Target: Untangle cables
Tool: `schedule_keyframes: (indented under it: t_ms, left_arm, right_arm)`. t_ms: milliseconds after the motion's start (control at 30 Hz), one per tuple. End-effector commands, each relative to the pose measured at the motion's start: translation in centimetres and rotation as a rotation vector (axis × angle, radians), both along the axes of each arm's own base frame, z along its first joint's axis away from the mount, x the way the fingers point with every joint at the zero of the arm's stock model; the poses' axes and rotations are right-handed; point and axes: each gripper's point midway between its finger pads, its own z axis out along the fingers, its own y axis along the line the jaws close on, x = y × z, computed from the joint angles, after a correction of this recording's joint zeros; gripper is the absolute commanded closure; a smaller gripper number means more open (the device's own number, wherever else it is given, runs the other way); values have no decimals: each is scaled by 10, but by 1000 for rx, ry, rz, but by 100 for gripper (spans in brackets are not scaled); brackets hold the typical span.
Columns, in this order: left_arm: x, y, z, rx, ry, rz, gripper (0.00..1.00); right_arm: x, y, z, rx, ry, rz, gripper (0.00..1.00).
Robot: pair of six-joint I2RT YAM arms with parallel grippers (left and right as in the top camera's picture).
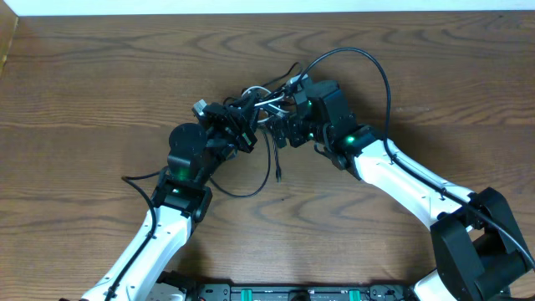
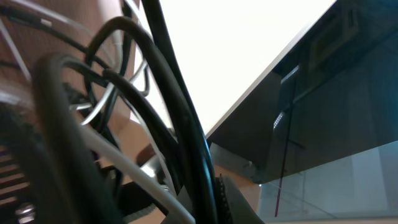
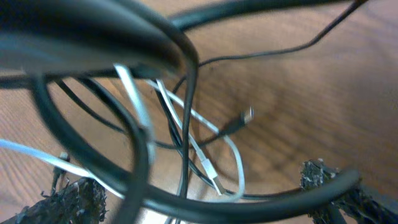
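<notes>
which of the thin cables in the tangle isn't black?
The white cable, running down the middle of the right wrist view to a small plug. The other thin cables are black.

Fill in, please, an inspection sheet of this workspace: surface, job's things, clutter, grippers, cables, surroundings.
Surface: wooden table, brown grain.
Job's things: thin cables bunched in one tangle between the two grippers; a white cable loops through black cables; one black end trails toward the near side.
Clutter: nothing seen.
Grippers: left gripper at the tangle, jaws hidden by cables; right gripper with jaws open, cables running between them.
Cables: thick black arm cable arches over the right arm.
Surroundings: pale strip beyond the far table edge.
</notes>
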Motion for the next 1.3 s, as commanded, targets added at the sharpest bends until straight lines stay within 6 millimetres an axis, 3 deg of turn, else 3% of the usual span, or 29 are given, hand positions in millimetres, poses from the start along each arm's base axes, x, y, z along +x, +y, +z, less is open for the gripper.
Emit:
schedule_keyframes:
  t_ms: [0, 67, 233, 267, 300, 333, 500, 633, 833, 1000, 1100, 1267]
  left_arm:
    - [-2, -4, 11, -64, 8, -19, 92]
    - [-2, -4, 11, -64, 8, -20, 92]
    - [-3, -5, 11, -65, 9, -31, 93]
    - [-3, -5, 11, -65, 9, -31, 92]
    - [-3, -5, 11, -65, 8, -31, 93]
    - [-3, -5, 11, -65, 8, -31, 93]
    - [-3, -5, 11, -64, 9, -29, 93]
    - [0, 0, 8, -58, 20, 7, 93]
    - [7, 24, -30, 11, 154, 155, 93]
    - [3, 40, -64, 85, 280, 239, 92]
    - [2, 48, -73, 110, 308, 282, 92]
    - [1, 55, -79, 130, 328, 315, 93]
  right_arm:
    - [3, 4, 15, 1, -72, 36, 6]
    - [2, 8, 17, 11, -80, 63, 16]
    - [-7, 17, 17, -18, -130, 195, 61]
    - [-7, 17, 17, -26, -138, 204, 73]
    - [-7, 17, 17, -37, -147, 213, 91]
    - [-7, 16, 16, -47, -153, 217, 99]
    - [-9, -13, 4, -118, -73, 151, 99]
    - [-34, -39, 12, -152, 26, 139, 99]
    - [-102, -44, 70, -81, 4, 359, 99]
    - [-122, -77, 111, -148, -111, 285, 99]
    - [-135, -95, 130, -175, -167, 243, 99]
    - [-155, -106, 154, -145, -236, 235, 99]
